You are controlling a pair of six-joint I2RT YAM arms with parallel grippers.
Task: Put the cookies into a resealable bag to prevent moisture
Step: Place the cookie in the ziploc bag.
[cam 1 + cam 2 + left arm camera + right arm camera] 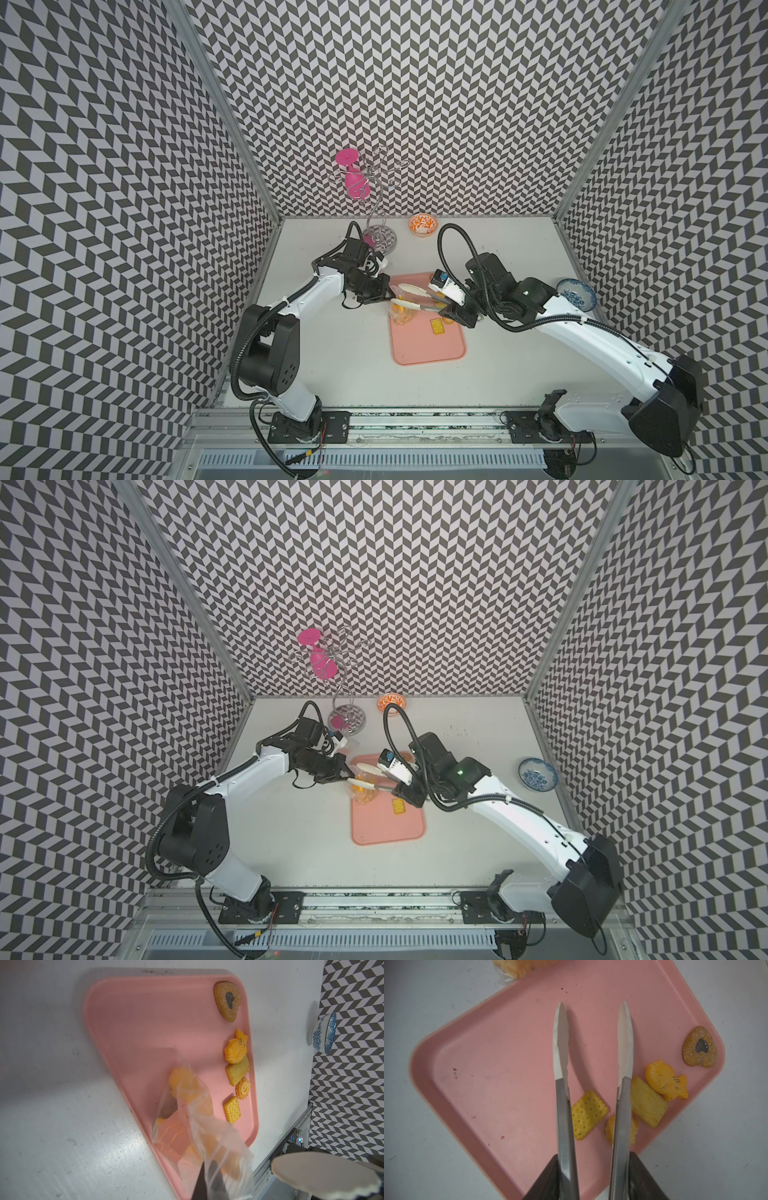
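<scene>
The left arm (307, 295) rises from its base at the front, folds at a black shoulder joint and stretches its white forearm inward, with the wrist bent toward the middle. The left end effector (384, 293) is clamped tight on the edge of a clear bag (197, 1126). The right arm (590, 332) sets its elbow far out to the right, and its forearm angles back inward. The right end effector (452, 312) faces the left one, near but apart. Its fingers (544, 1182) are partly closed around the handles of the tongs (562, 1105).
</scene>
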